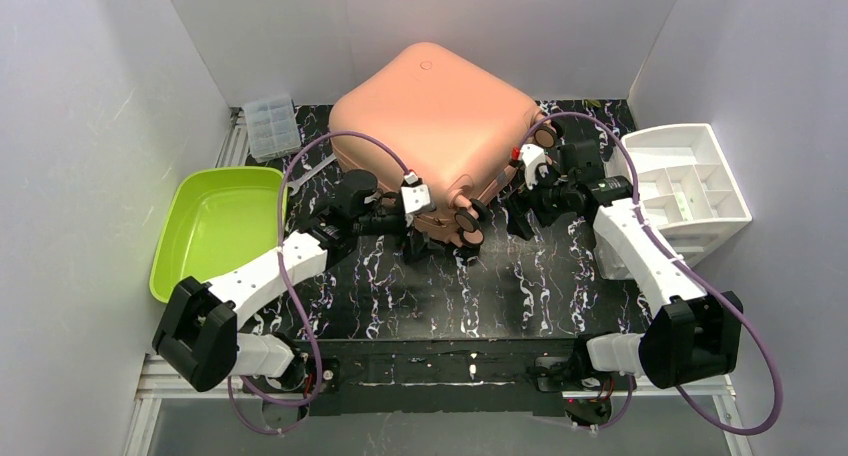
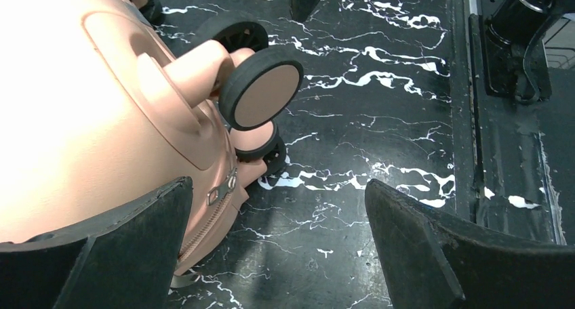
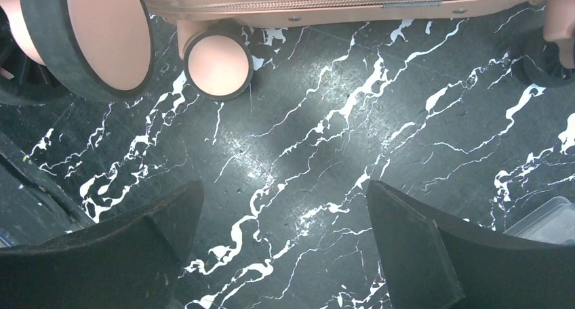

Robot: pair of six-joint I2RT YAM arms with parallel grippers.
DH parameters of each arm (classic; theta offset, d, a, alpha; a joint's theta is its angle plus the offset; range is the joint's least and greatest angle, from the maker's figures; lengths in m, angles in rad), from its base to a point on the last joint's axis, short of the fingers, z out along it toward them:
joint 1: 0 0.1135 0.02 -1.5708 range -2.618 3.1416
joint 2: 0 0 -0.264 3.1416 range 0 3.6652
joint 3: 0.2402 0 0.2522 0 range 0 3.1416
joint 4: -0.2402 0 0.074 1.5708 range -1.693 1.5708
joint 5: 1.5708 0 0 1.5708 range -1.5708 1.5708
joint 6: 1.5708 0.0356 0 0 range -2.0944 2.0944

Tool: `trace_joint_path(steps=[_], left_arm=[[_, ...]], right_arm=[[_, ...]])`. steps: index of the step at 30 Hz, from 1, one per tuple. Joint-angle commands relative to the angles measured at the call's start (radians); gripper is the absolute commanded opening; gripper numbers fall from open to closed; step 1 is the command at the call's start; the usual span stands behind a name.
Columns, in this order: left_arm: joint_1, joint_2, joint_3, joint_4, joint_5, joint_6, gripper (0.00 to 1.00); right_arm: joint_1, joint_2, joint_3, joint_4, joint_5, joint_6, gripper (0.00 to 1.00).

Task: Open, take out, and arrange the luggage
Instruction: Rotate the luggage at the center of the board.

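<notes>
On the black marbled table [image 1: 420,296], the closed salmon-pink suitcase [image 1: 430,126] lies flat toward the back, its wheels [image 2: 261,95] facing me. My left gripper [image 2: 276,187] hangs spread wide beside a wheeled corner, gripping nothing. My right gripper [image 3: 285,187] is likewise spread and empty over the tabletop, near the wheeled edge.

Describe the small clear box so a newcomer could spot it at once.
Find the salmon-pink luggage in the middle. Just left of it, by the back wall, lies the clear box. Unlike the lime-green tray in front of it, it is see-through and gridded into small cells.
</notes>
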Motion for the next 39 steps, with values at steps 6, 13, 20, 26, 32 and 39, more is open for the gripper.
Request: trace_joint_path(steps=[6,13,20,26,32,39], left_arm=[[0.001,0.072,-0.028,-0.030,0.012,0.078,0.98],[0.000,0.117,-0.009,-0.034,-0.037,0.097,0.98],[-0.001,0.107,-0.006,-0.043,0.184,0.044,0.98],[-0.029,0.117,0.048,-0.268,0.333,0.155,0.96],[-0.032,0.074,0.057,-0.352,0.337,0.210,0.97],[0.083,0.048,0.282,-0.509,0.328,0.108,0.96]], right_arm=[[-0.006,-0.039,-0.014,0.042,-0.035,-0.004,1.00],[-0.006,-0.054,-0.044,0.062,-0.050,-0.004,1.00],[-0.006,-0.047,-0.058,0.075,-0.063,-0.004,1.00],[-0.007,-0.035,-0.040,0.065,-0.070,-0.007,1.00],[-0.006,-0.011,-0.035,0.098,-0.082,0.052,1.00],[-0.006,-0.034,-0.202,0.395,-0.151,0.306,1.00]])
